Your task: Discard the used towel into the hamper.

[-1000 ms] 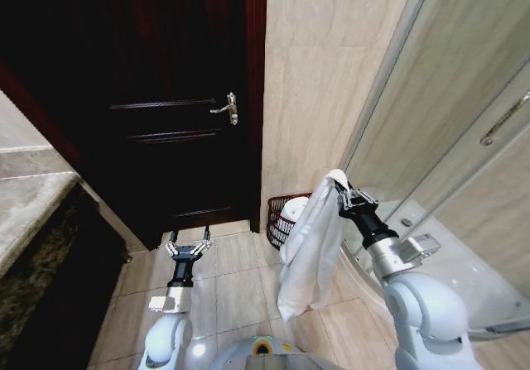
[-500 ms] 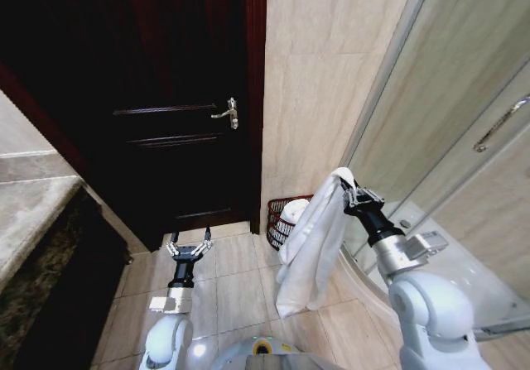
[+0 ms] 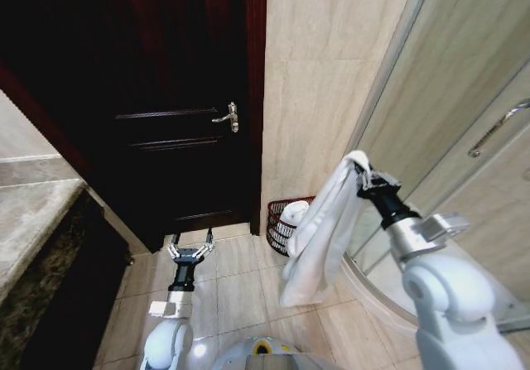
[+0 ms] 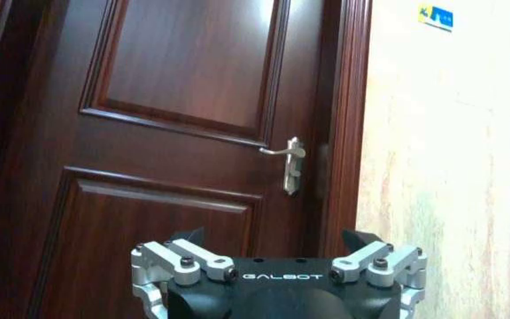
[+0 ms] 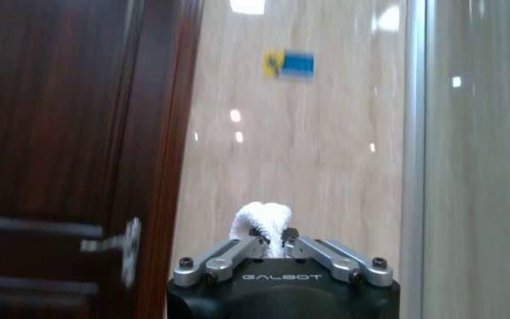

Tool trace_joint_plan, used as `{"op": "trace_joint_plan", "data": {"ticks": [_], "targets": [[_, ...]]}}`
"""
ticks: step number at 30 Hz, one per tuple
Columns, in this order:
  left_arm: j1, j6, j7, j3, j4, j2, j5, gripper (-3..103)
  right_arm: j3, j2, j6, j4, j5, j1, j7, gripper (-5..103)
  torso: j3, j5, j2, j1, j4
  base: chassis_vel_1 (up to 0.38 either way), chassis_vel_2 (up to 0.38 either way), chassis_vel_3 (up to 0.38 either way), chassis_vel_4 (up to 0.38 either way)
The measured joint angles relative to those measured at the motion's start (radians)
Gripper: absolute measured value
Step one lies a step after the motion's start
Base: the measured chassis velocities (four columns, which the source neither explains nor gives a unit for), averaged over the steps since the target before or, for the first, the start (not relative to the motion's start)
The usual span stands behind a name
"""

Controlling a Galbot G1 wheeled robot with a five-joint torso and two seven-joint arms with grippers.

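The hamper [image 3: 286, 223] stands on the floor [image 3: 236, 283] against the wall [image 3: 319, 97], right of the door [image 3: 166, 122]. The towel [image 3: 319, 233] hangs from the right end effector [image 3: 365, 179], in front of the hamper.

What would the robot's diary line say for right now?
right gripper: shut on towel, held up | hamper: by wall, something white inside | left gripper: open, low

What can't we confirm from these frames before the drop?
- Head view: the hamper is half hidden behind the towel hanging from the right gripper; its right side is unseen.
- Something white lies inside it; too small to identify.
- Right wrist view: only the towel's pinched tip shows; the gripper body blocks the rest.
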Motion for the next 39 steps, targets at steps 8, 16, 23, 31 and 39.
{"op": "trace_joint_plan", "data": {"ticks": [8,16,23,31,39], "targets": [[-0.009,-0.003,-0.004,-0.006,0.017,-0.002,0.018,100,-0.036,-0.137,-0.025,-0.175,0.128,0.225,0.025,4,-0.002,0.0006,-0.004,-0.001,0.0002,0.0,0.0,0.0,0.0],[-0.012,0.001,-0.022,0.0,0.012,-0.016,0.041,100,-0.072,-0.255,-0.047,-0.338,0.232,0.453,0.024,4,-0.004,0.0001,-0.007,-0.003,0.0002,0.0,0.0,0.0,0.0],[-0.023,-0.001,-0.031,0.014,0.018,-0.023,0.044,100,-0.081,-0.307,-0.071,-0.362,0.298,0.514,0.032,4,-0.004,0.0006,-0.009,-0.004,0.0,0.0,0.0,0.0,0.0],[-0.024,0.001,-0.031,0.019,0.014,-0.023,0.054,100,-0.11,-0.405,-0.098,-0.418,0.422,0.637,0.04,4,-0.005,0.0004,-0.01,-0.005,0.0,0.0,0.0,0.0,0.0],[-0.023,-0.001,-0.029,0.022,0.017,-0.03,0.059,100,-0.266,-0.457,-0.12,-0.558,0.521,0.87,0.063,4,-0.006,0.0003,-0.011,-0.005,0.0001,0.0,0.0,0.0,0.0]]}}
